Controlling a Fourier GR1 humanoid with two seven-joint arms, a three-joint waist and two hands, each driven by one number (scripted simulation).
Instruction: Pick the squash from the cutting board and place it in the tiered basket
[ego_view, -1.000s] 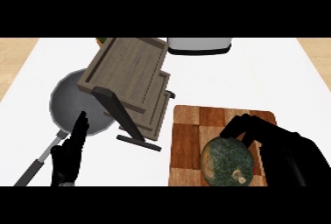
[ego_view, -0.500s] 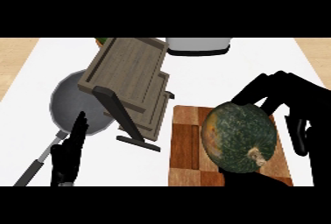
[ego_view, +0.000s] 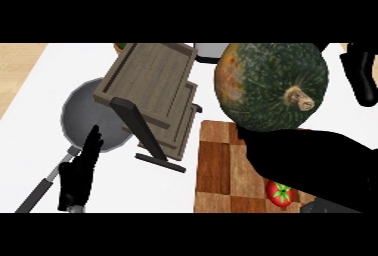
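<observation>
We are grasping the squash (ego_view: 271, 87) in our right hand (ego_view: 314, 160), lifting it above the cutting board (ego_view: 225, 170), beside the tiered basket (ego_view: 155, 95). Our left hand (ego_view: 80, 172) is resting released, fingers straight.

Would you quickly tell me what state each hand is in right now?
Left hand: open, fingers straight, holding nothing, at the lower left beside the pan.
Right hand: shut on the squash, lifted above the cutting board.

Grey frying pan (ego_view: 88, 117) on the white desk (ego_view: 44, 100), handle running toward the lower left. Red tomato (ego_view: 280, 193) near the bottom edge, partly hidden. Grey vessel (ego_view: 209, 50) at the top edge.
</observation>
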